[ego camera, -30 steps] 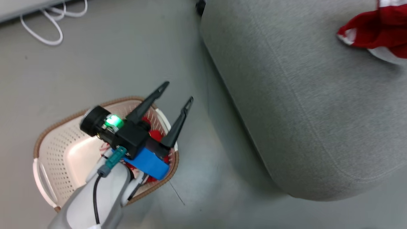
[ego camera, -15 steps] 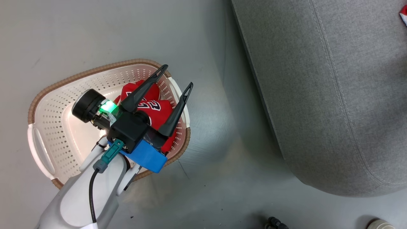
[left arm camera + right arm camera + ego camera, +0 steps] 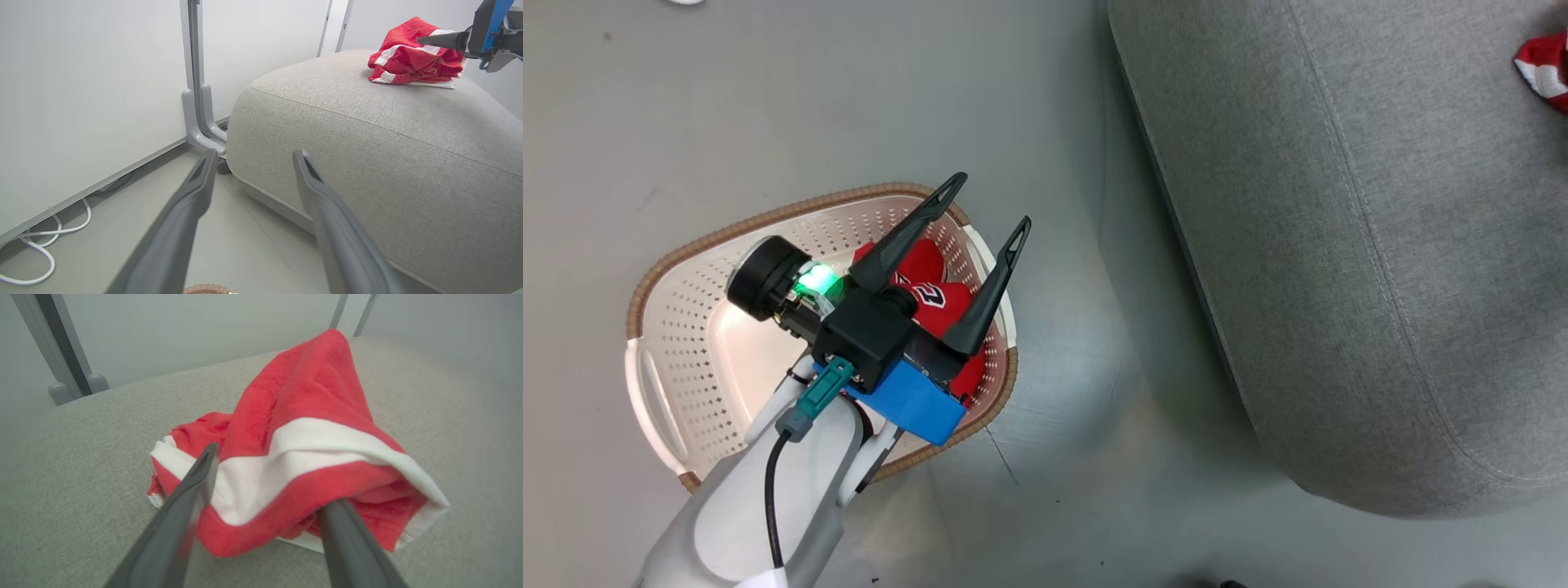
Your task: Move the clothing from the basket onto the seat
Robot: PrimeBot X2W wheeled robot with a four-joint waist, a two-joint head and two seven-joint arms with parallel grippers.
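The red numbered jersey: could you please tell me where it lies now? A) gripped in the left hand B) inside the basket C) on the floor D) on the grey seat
B: the jersey lies inside the basket, beneath the open left hand, which holds nothing.

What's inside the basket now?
The red jersey lies at the basket's right end, beneath the open left gripper. The arm covers part of the floor, so anything there is hidden.
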